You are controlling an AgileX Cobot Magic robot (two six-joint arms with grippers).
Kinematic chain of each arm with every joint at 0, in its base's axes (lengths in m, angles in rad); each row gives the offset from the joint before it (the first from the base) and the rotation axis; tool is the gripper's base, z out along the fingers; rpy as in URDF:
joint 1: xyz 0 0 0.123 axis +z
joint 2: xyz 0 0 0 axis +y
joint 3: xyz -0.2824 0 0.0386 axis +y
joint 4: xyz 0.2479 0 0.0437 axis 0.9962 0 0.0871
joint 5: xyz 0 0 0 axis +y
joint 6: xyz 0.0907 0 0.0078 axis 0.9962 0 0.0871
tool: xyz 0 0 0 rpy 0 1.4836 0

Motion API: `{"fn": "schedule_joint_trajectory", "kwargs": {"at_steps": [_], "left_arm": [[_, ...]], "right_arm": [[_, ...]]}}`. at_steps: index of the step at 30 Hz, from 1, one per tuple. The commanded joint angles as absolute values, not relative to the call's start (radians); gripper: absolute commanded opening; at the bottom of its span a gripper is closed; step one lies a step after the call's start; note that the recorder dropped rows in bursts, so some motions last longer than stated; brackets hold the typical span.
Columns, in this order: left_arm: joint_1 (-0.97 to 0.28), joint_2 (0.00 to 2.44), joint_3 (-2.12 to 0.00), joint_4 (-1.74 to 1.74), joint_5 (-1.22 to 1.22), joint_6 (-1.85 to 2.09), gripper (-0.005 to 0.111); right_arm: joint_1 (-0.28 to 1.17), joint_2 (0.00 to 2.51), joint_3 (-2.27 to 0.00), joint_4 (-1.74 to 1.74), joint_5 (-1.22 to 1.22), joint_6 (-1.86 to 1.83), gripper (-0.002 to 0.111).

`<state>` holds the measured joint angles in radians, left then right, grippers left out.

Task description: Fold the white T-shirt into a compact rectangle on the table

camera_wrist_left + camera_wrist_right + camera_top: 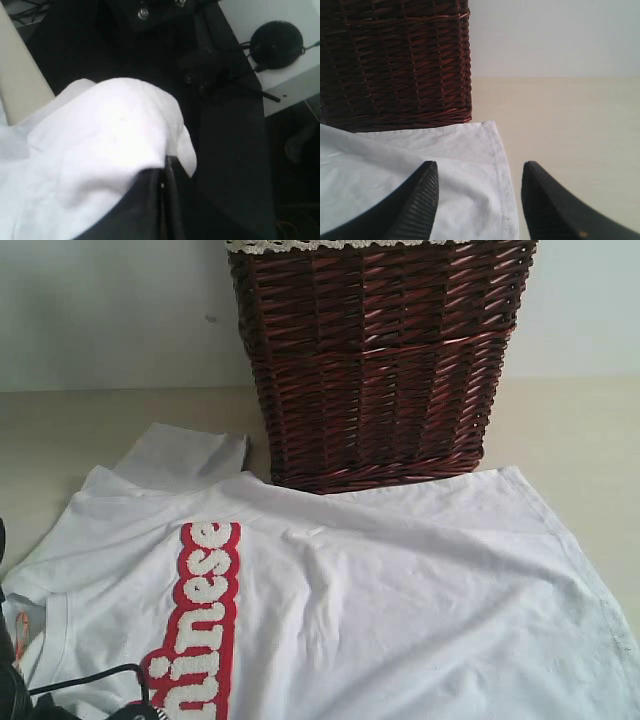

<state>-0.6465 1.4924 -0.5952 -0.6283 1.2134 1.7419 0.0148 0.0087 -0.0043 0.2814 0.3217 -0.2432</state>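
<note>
The left gripper (163,175) has its two dark fingers (145,210) pressed flat together, with a bunch of the shirt (115,135) pinched at their tips and held up just off the table (20,80) edge. In the exterior view only a dark piece of the left arm (8,690) shows, at the near left. The right gripper (480,170) has its jaws wide apart and holds nothing. One of its ribbed fingers (420,205) is over the shirt's hem and the other over bare table; neither touches.

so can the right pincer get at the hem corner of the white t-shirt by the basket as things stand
Probably yes: the right pincer is open and pointed at the white T-shirt corner, nothing lies between them, and the wicker basket sits beyond that corner, not on it.
</note>
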Motion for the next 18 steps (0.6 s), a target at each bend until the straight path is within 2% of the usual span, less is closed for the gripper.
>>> {"fn": "schedule_joint_trajectory", "kwargs": {"at_steps": [1,9,18], "left_arm": [[-0.653,1.516,-0.596,-0.574,1.221,1.779,0.0],[-0.664,1.598,-0.638,-0.554,1.221,1.802,0.0],[-0.759,1.684,-0.782,-0.676,1.221,1.794,0.0]], "right_arm": [[0.012,0.01,0.0,0.282,0.313,-0.252,0.051],[0.012,0.01,0.0,0.282,0.313,-0.252,0.051],[0.012,0.01,0.0,0.282,0.313,-0.252,0.051]]}}
